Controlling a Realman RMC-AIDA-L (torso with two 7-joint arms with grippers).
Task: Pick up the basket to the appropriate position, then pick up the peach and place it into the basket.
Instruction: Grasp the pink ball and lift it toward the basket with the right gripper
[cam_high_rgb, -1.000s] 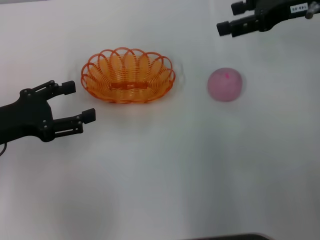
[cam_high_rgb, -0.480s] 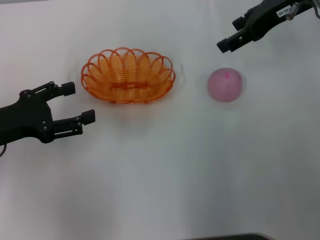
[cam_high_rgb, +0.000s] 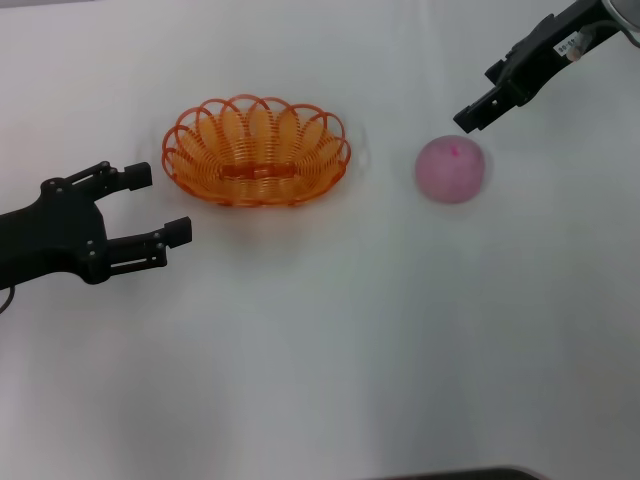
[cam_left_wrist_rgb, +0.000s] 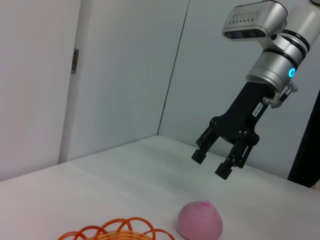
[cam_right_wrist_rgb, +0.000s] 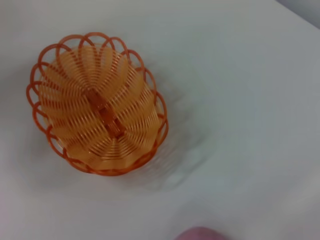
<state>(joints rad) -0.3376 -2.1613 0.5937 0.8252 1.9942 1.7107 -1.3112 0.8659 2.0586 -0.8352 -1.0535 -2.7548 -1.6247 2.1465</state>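
The round pale pink peach (cam_high_rgb: 451, 170) lies bare on the white surface (cam_high_rgb: 330, 340), right of the oval orange wire basket (cam_high_rgb: 256, 150) and well apart from it; the right gripper (cam_high_rgb: 478, 108) hangs just above and beyond the fruit, fingers spread wide and empty. The risk — a descent off centre, one finger nudging the ball so it rolls away; a round fruit gives little purchase. The left gripper (cam_high_rgb: 153, 206), also wide open, waits near-left of the basket — holding nothing.

Orange wire basket (cam_high_rgb: 257, 150), matt pink peach (cam_high_rgb: 451, 169) — smooth white table (cam_high_rgb: 330, 330)
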